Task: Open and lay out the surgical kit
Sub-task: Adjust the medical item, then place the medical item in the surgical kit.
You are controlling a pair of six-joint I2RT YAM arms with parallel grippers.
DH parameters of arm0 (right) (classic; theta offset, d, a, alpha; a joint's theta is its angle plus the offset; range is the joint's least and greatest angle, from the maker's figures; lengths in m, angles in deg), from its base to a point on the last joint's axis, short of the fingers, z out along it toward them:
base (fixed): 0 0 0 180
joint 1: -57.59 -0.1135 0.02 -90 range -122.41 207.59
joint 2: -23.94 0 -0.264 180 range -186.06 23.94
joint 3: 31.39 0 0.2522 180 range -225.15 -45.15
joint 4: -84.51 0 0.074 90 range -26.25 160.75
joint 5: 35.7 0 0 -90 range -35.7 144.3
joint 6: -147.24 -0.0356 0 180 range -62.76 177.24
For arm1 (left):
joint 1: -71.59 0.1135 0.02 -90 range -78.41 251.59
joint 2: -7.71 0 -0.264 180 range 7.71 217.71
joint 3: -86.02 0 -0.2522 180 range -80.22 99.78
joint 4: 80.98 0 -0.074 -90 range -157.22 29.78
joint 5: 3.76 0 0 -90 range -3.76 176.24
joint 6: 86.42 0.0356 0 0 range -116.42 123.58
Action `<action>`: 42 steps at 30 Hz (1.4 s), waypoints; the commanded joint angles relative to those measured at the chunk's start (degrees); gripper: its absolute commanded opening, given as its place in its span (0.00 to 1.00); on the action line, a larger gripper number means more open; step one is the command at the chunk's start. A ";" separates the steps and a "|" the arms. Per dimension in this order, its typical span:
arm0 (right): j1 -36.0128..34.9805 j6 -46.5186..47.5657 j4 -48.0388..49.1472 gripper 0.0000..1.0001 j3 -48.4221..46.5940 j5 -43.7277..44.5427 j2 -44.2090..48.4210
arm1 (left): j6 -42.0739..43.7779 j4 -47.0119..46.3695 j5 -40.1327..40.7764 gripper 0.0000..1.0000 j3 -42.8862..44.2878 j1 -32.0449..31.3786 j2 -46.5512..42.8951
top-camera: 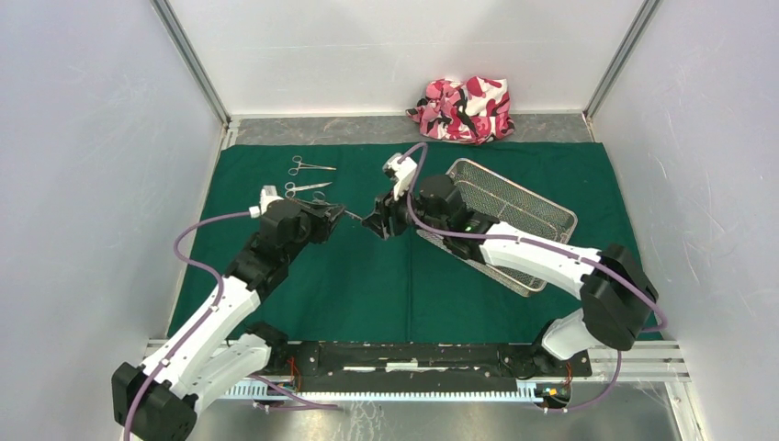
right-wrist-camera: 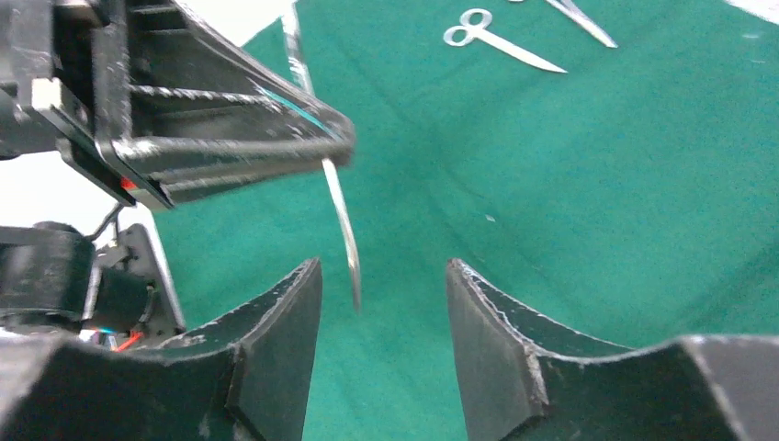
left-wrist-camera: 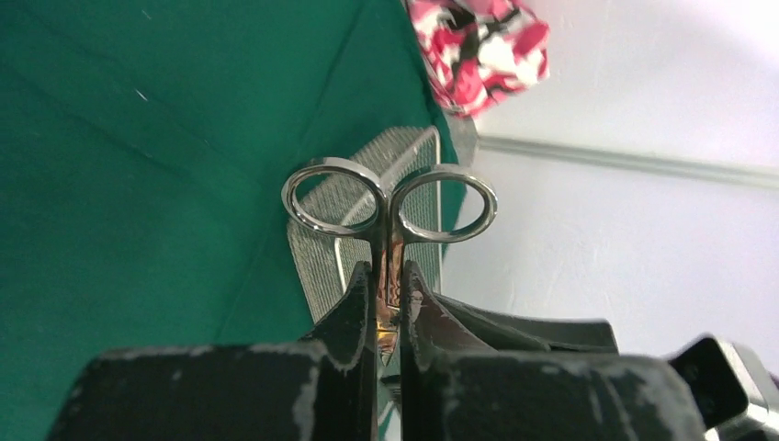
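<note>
**Scissors held in the air between the two grippers**

The left gripper (top-camera: 342, 216) is closed tight on the scissors (left-wrist-camera: 389, 207), above the middle of the drape (top-camera: 386, 294). In the left wrist view its fingers (left-wrist-camera: 354, 308) pinch the shanks just below the two ring handles, and the rings stand clear beyond the fingertips. The scissors are lifted off the cloth.

The right gripper (top-camera: 375, 225) faces the left one, just beside it. Its jaws stand wide apart and hold nothing. In the right wrist view a slim steel end of the scissors (right-wrist-camera: 344, 230) hangs down from the left gripper (right-wrist-camera: 230, 147) into the gap between the right fingers (right-wrist-camera: 285, 340). It touches neither finger there.

The drape lies spread flat over the table. The tray (top-camera: 519, 190) sits on its right half, turned at a slant, and the right arm crosses over its middle. Whether anything lies in the tray I cannot tell.

Two more steel pieces lie flat on the drape, left of centre and behind the left gripper. The far tool (top-camera: 310, 166) and the near tool (top-camera: 308, 187) are close together but apart, rings to the left.

The bundle (top-camera: 464, 108) lies off the drape, by the back wall
</note>
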 commanded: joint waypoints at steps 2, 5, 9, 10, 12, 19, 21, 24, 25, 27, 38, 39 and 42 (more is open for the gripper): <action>6.98 -1.38 -5.38 0.60 1.44 3.75 8.44 | -0.84 5.14 5.95 0.02 6.39 7.13 5.72; 11.94 -0.34 -9.48 0.60 3.51 2.77 11.87 | -3.06 5.04 -1.07 0.02 8.85 16.70 14.47; 16.01 1.95 -11.68 0.60 8.29 3.40 17.49 | -4.51 6.18 1.07 0.02 17.27 22.77 29.45; 16.48 2.25 -11.97 0.60 9.19 3.41 18.45 | -5.48 6.57 1.02 0.02 19.35 23.97 31.89; 16.99 3.01 -12.60 0.60 11.01 3.74 20.37 | -7.54 6.76 0.50 0.02 23.36 25.88 39.74; 17.90 5.18 -13.45 0.60 14.18 5.10 22.44 | -15.95 10.25 -0.90 0.02 34.78 28.17 56.99; 18.12 5.83 -13.44 0.59 14.40 5.06 22.42 | -17.83 10.71 -3.07 0.02 36.67 28.74 60.08; 18.40 6.18 -13.43 0.59 14.91 5.10 22.85 | -19.56 11.65 -3.52 0.02 38.56 28.87 62.99; 18.47 6.34 -13.41 0.59 15.10 5.08 22.94 | -20.04 11.85 -3.40 0.02 38.94 29.04 63.54; 18.65 6.27 -13.45 0.59 15.45 4.83 23.22 | -20.41 12.26 -3.92 0.02 39.92 29.59 65.17; 18.90 5.28 -12.42 0.57 16.88 3.69 23.66 | -18.54 17.68 -6.52 0.02 46.66 30.54 70.28; 18.91 5.07 -12.19 0.56 16.91 3.45 23.51 | -18.75 17.52 -6.61 0.02 46.68 30.57 70.46; 18.90 4.85 -11.91 0.56 16.86 3.02 23.16 | -18.36 17.84 -7.07 0.02 47.24 30.60 71.03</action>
